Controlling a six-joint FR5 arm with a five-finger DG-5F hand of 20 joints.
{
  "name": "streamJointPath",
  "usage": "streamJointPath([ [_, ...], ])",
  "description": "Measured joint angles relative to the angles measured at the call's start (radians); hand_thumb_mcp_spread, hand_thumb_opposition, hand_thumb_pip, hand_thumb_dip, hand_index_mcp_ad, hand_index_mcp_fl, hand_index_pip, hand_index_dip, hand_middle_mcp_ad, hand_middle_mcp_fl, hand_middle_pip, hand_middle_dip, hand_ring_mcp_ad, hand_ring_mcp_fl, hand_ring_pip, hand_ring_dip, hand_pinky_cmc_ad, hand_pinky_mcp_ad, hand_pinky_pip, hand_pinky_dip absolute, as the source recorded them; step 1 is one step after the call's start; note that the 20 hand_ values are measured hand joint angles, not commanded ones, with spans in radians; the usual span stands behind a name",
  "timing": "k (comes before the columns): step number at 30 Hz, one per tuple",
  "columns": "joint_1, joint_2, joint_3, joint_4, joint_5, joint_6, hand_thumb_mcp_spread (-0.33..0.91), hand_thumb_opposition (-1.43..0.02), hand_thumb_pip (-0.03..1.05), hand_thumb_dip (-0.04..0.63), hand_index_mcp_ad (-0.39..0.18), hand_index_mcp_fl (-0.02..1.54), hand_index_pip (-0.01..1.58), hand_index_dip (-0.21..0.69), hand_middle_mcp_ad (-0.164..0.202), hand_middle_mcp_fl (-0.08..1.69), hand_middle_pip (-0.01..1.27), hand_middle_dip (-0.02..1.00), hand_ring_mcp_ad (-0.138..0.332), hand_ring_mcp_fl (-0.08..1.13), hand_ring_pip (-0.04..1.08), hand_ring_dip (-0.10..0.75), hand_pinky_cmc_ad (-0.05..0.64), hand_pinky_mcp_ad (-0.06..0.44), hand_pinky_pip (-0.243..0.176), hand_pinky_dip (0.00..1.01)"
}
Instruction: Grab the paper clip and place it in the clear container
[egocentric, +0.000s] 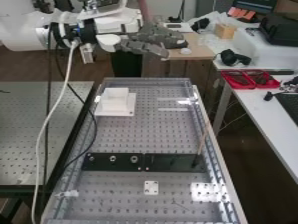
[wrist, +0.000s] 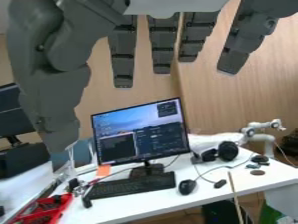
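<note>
High above the far end of the bench, the hand points sideways with its fingers straight and nothing between them. In the wrist view the fingers and thumb of the hand hang down, spread apart. I cannot make out a paper clip for certain. A white square block on a white plate sits at the bench's far left, well below the hand; whether a clear container is there, I cannot tell.
The perforated bench carries a black plate with small round fittings and a thin upright stick. A small white plate lies nearer. Red trays rest on the right table; a monitor stands beyond.
</note>
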Motion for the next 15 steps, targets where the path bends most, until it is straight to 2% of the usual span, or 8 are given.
streamJointPath([
  [15,-0.030,0.043,-0.041,0.000,-0.043,0.009,0.37,-0.76,0.45,0.220,-0.129,0.39,0.09,0.227,0.075,0.11,0.13,0.19,0.084,0.00,0.10,0.059,0.332,0.265,-0.058,0.31],
])
